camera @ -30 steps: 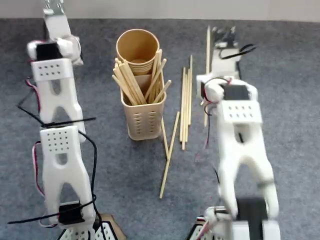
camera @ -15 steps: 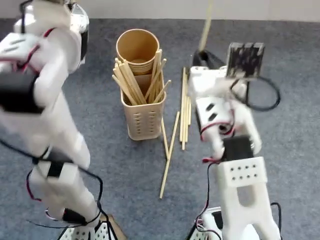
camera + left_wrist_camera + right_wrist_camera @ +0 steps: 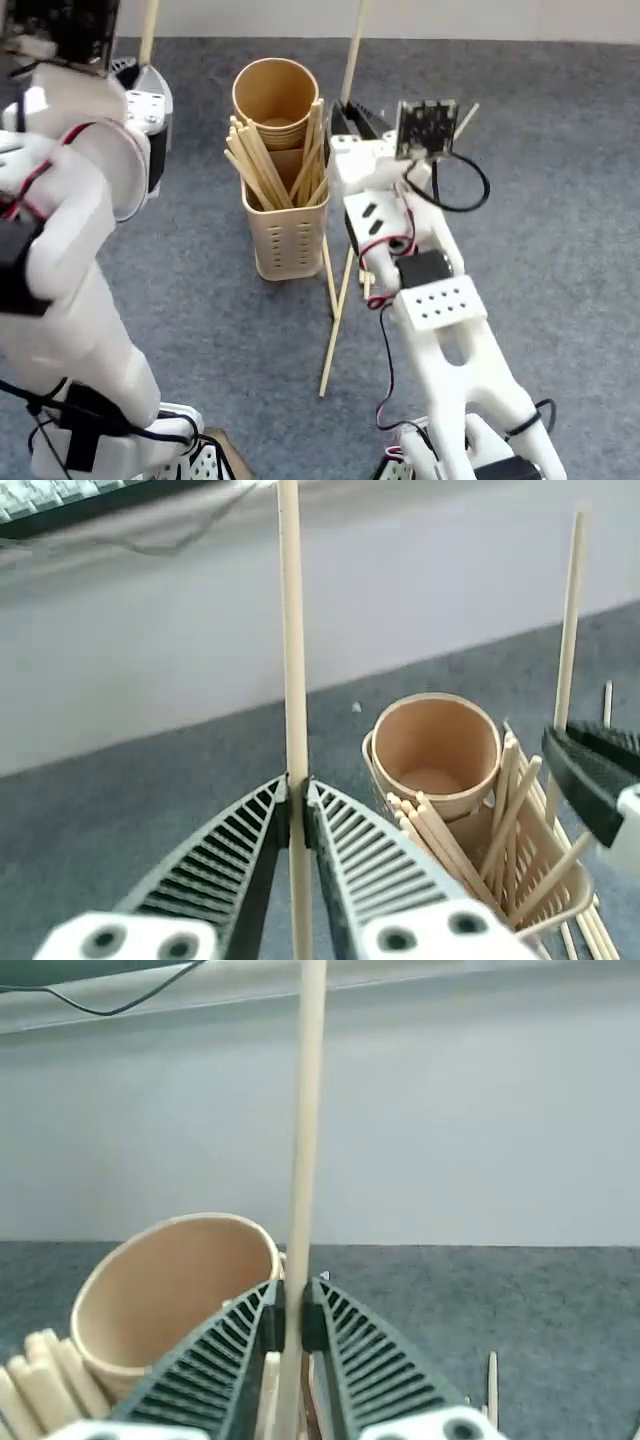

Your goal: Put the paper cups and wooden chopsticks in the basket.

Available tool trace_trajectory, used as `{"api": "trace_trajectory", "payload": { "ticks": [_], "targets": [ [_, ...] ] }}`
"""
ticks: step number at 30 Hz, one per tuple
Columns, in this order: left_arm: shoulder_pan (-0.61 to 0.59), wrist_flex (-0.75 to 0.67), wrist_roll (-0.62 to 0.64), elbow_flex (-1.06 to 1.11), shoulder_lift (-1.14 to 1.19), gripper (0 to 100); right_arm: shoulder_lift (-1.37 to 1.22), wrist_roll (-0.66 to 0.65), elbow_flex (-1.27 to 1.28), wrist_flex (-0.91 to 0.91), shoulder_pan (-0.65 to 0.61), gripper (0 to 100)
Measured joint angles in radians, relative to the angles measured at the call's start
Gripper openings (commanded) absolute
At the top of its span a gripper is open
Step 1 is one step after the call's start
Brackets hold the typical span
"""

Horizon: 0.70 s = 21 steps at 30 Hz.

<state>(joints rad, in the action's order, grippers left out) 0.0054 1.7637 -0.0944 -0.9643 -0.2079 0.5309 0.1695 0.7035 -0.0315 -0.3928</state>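
A cream slotted basket [image 3: 287, 240] stands mid-table, holding stacked paper cups [image 3: 275, 92] and several wooden chopsticks [image 3: 262, 168]. My left gripper [image 3: 297, 802] is shut on one upright chopstick [image 3: 291, 630], held high to the left of the basket [image 3: 555, 875] and cups [image 3: 435, 742]. That gripper [image 3: 143, 76] and its stick [image 3: 149, 28] sit at the top left of the high view. My right gripper [image 3: 296, 1312] is shut on another upright chopstick [image 3: 309, 1110], just beside the cup [image 3: 165, 1290]. It [image 3: 350, 112] hangs close to the basket's right side.
Several loose chopsticks [image 3: 336, 312] lie on the grey carpet right of the basket, partly under the right arm [image 3: 420, 280]. The left arm [image 3: 70, 260] rises over the left side of the table. A pale wall [image 3: 480, 1110] runs behind.
Both arms have risen from the table, each lifting a chopstick upright. The right arm has swung left toward the basket, and the left arm has pulled back and up.
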Motion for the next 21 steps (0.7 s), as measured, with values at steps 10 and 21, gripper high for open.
{"api": "trace_trajectory", "payload": {
  "ticks": [10,21],
  "targets": [
    [0.0,-0.029,0.0,0.025,0.0,1,-0.011,-0.069,-0.373,0.232,-0.025,0.5],
    [0.0,-0.031,0.0,0.025,0.0,1,-0.015,-0.069,-0.037,0.101,-0.101,0.5]
  ]
}}
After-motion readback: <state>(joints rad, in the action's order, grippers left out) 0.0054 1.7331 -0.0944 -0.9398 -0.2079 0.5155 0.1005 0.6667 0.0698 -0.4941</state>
